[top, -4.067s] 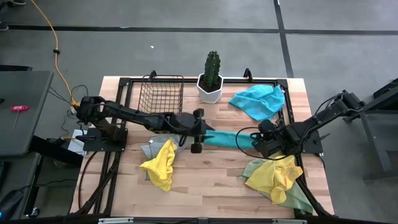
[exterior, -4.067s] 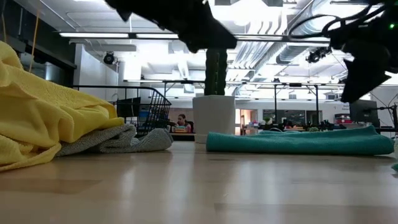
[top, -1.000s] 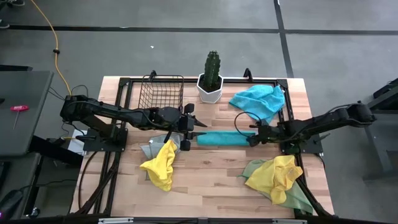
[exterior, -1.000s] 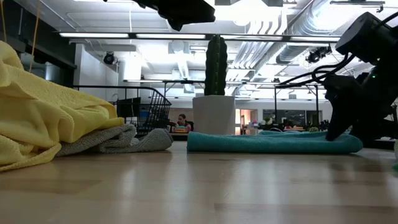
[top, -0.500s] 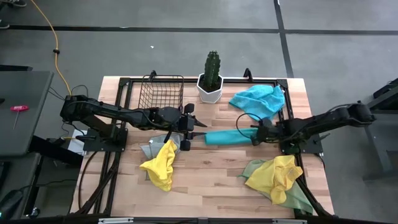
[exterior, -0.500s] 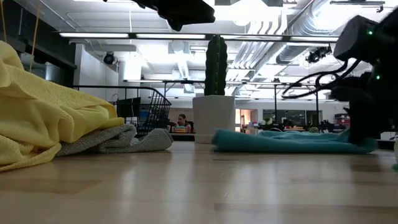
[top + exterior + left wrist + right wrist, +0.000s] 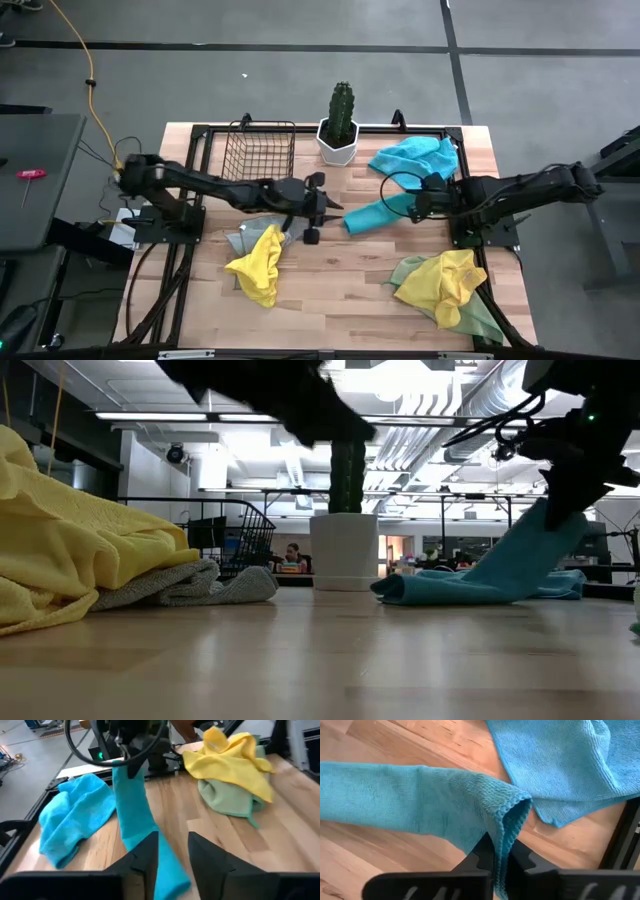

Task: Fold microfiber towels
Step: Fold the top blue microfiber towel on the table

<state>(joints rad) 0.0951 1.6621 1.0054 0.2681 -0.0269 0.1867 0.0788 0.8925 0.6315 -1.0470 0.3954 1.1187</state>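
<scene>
A turquoise towel [image 7: 380, 212], folded into a long strip, lies across the table's middle. My right gripper [image 7: 420, 203] is shut on its right end and holds that end up. The strip slopes down to its left end [image 7: 395, 590], which rests on the wood. My left gripper [image 7: 172, 852] hovers open high above that left end, a finger on either side; I see no touch. A lighter blue towel [image 7: 415, 160] lies crumpled at the back right. My right gripper pinches the strip's right end [image 7: 509, 817] between its two fingers, where the hemmed edge curls over into more than one layer. The fingers come steeply from above. The end is lifted clear, and the strip hangs aslant with its left end on the table.
A yellow towel on a pale green one [image 7: 440, 285] lies at the front right. Another yellow towel on a grey one [image 7: 258, 262] lies at the front left. A wire basket [image 7: 258, 150] and a potted cactus [image 7: 340, 125] stand along the far edge.
My right gripper has risen with the strip's right end, which lay flat on the table a second ago. The strip's left end has slid toward the table's right edge. My left gripper has come down and toward the right, following that end.
</scene>
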